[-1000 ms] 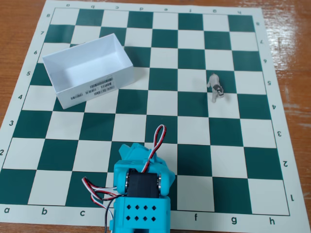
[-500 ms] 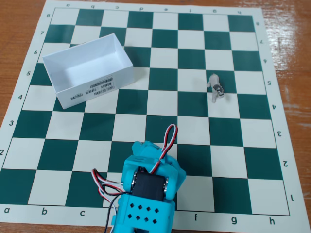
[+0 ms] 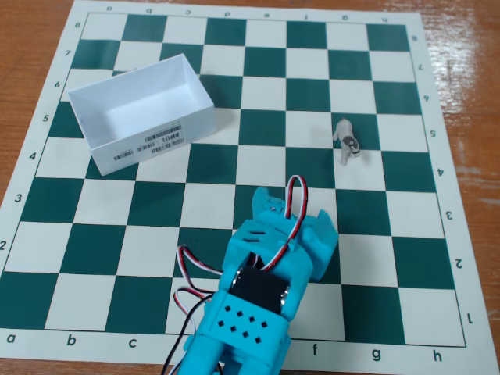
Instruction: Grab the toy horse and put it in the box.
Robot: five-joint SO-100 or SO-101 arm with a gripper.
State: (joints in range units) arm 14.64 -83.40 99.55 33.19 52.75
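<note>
A small whitish toy horse [image 3: 346, 139] stands on the green-and-white chessboard mat [image 3: 78, 242] at the right, on the edge of a green square. A white open box [image 3: 142, 112] with barcode labels on its front wall sits on the mat at the upper left and looks empty. My blue gripper [image 3: 273, 205] is at the bottom centre and points up the picture. It is well short of the horse, below and to its left, and holds nothing. Seen from above, the arm's own body and wires hide how the jaws stand.
The mat lies on a brown wooden table [image 3: 469, 94]. Red, white and black wires [image 3: 294, 191] loop over the arm. The horse and the box are about three squares apart across the mat.
</note>
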